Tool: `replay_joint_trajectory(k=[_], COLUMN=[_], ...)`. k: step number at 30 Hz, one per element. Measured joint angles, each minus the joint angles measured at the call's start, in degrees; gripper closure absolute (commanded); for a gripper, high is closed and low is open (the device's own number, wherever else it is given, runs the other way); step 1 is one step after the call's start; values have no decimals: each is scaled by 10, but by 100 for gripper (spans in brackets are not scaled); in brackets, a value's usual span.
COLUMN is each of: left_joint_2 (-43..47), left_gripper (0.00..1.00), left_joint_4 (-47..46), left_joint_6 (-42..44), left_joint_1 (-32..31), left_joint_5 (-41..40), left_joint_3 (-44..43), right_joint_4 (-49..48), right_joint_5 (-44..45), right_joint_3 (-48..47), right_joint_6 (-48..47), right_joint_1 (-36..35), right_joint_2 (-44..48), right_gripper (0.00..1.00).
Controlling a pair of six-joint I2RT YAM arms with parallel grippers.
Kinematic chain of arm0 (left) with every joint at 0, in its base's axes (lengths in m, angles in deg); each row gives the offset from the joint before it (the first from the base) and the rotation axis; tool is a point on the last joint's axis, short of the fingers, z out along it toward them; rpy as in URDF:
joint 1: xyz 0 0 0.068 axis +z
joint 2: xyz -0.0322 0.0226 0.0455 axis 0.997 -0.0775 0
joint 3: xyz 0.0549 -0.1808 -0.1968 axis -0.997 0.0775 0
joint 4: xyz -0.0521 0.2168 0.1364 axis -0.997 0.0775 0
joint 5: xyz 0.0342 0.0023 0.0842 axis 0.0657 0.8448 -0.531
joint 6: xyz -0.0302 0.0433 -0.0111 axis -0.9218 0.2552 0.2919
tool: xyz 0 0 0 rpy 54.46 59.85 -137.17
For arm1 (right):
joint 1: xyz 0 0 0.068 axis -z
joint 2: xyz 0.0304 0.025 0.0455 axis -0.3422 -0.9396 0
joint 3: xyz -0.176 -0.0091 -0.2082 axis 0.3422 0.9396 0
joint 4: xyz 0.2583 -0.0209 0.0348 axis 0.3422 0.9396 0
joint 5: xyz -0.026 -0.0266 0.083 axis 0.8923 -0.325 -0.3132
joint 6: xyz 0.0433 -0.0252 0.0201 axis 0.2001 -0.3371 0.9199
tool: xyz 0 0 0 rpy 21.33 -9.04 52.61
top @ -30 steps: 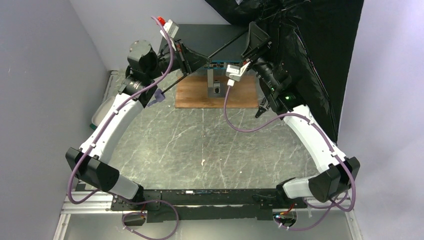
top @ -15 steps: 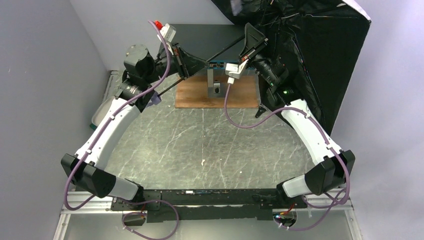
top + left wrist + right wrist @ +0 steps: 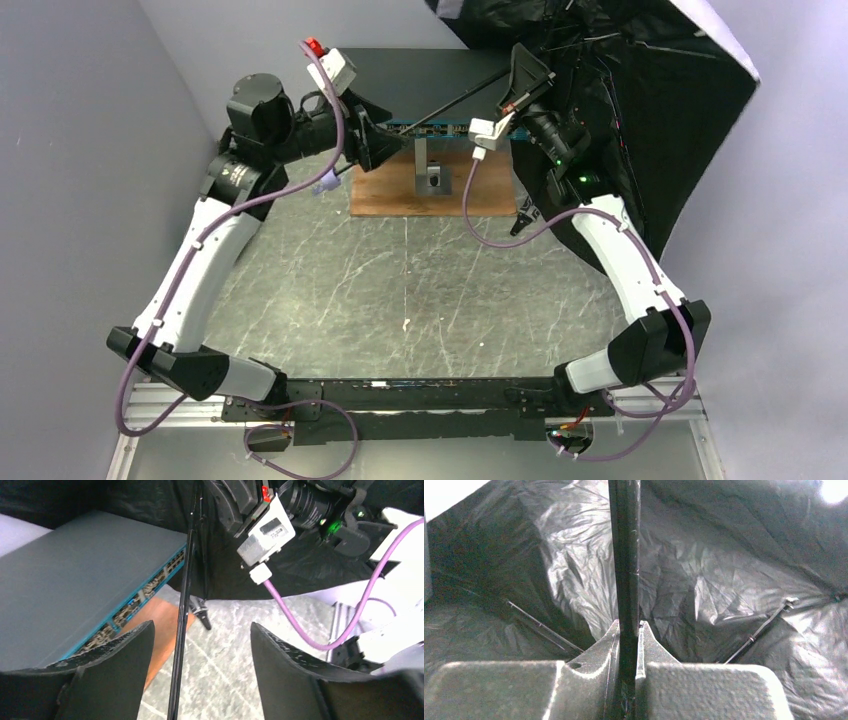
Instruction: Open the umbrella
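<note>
The umbrella's canopy [image 3: 640,90] is spread at the back right, its black lining [image 3: 704,580] facing me and a pale outer edge at its top. The thin dark shaft [image 3: 455,100] runs from the canopy down-left toward the lavender handle [image 3: 326,185]. My right gripper [image 3: 520,80] is shut on the shaft [image 3: 624,555] close to the canopy, its fingertips [image 3: 628,625] pressed against both sides. Near the handle end my left gripper [image 3: 385,140] is open; the shaft [image 3: 186,580] passes between its fingers [image 3: 201,625], closer to the left one and apart from both.
A grey network switch [image 3: 420,75] with a teal front sits at the back on a metal stand [image 3: 430,175] over a wooden board [image 3: 400,195]. Grey walls close in on both sides. The marble tabletop [image 3: 400,290] spreads in front. Thin ribs [image 3: 759,630] cross the lining.
My left gripper has opened wide. My right gripper has closed on the shaft. The canopy has spread further out to the right.
</note>
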Motion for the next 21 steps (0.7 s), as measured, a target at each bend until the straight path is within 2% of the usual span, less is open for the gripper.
replay_joint_trajectory(k=[3,6,10,13,17,21], left_joint_2=[-2,-12,-36,-58,-76,-78], left_gripper=[17,17,19,23,37,40], left_joint_4=[93,187,272,314,365,406], left_joint_6=[105,212,315,365,412,433], left_joint_1=[-6,-25,-66,-91,-115,-121], left_joint_5=[-24,-62,-132,-177,-223,-254], left_joint_3=[-50,-87,-96,-96,-100,-105], right_joint_4=[12,31,60,75,102,118], right_joint_5=[4,0,-4,-3,3,25], right_joint_3=[4,24,37,38,38,42], right_joint_6=[-3,-13,-36,-54,-87,-97], right_joint_1=[11,9,8,7,7,7], right_joint_2=[8,34,68,89,110,127], right_gripper=[100,100,100,100,100,100])
